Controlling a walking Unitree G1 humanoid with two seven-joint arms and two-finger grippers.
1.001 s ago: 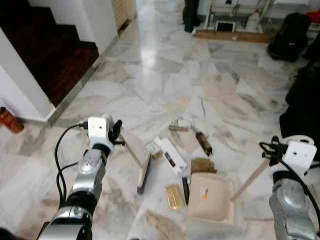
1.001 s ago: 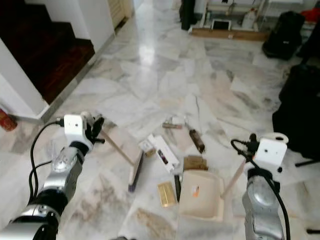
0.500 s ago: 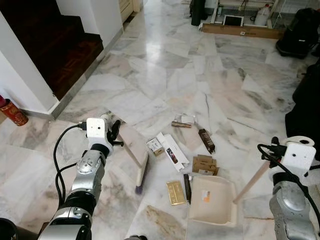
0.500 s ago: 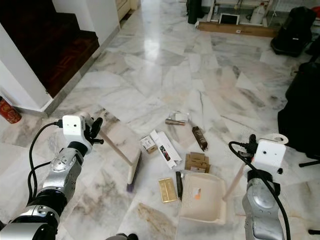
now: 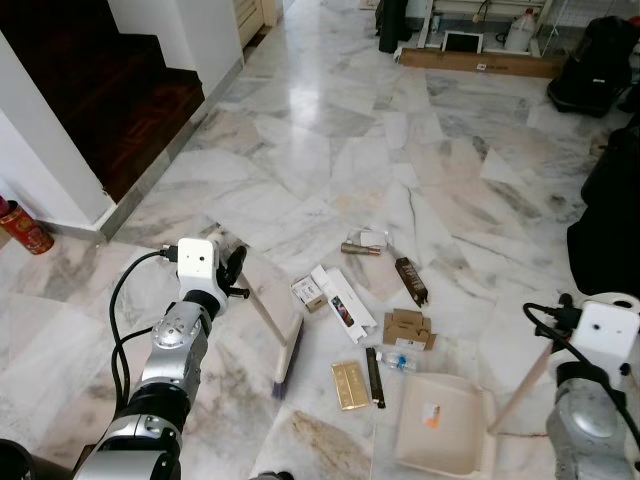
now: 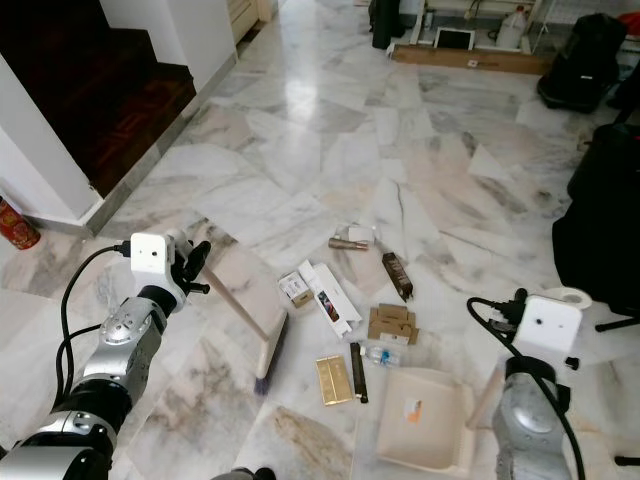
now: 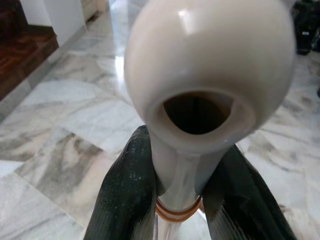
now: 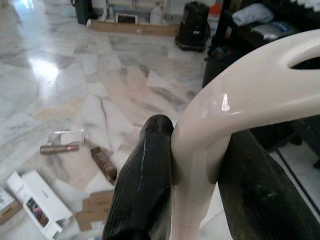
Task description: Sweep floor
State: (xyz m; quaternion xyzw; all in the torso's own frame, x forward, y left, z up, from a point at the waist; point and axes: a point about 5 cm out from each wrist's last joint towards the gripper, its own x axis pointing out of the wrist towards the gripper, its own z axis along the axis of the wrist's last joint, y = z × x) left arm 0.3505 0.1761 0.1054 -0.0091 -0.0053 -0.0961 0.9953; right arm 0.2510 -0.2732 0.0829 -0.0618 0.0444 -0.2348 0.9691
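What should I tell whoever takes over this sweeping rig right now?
Left gripper is shut on the broom handle; brush head is on the floor left of the litter.
Right gripper is shut on the dustpan handle; pan sits on the marble to the right.
Done: nothing swept into the pan yet.
Left: boxes, gold packet and brown tube are on the floor.

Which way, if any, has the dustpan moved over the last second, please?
Yes: the dustpan has drawn back toward the robot and rightward, away from the flattened cardboard it earlier adjoined.
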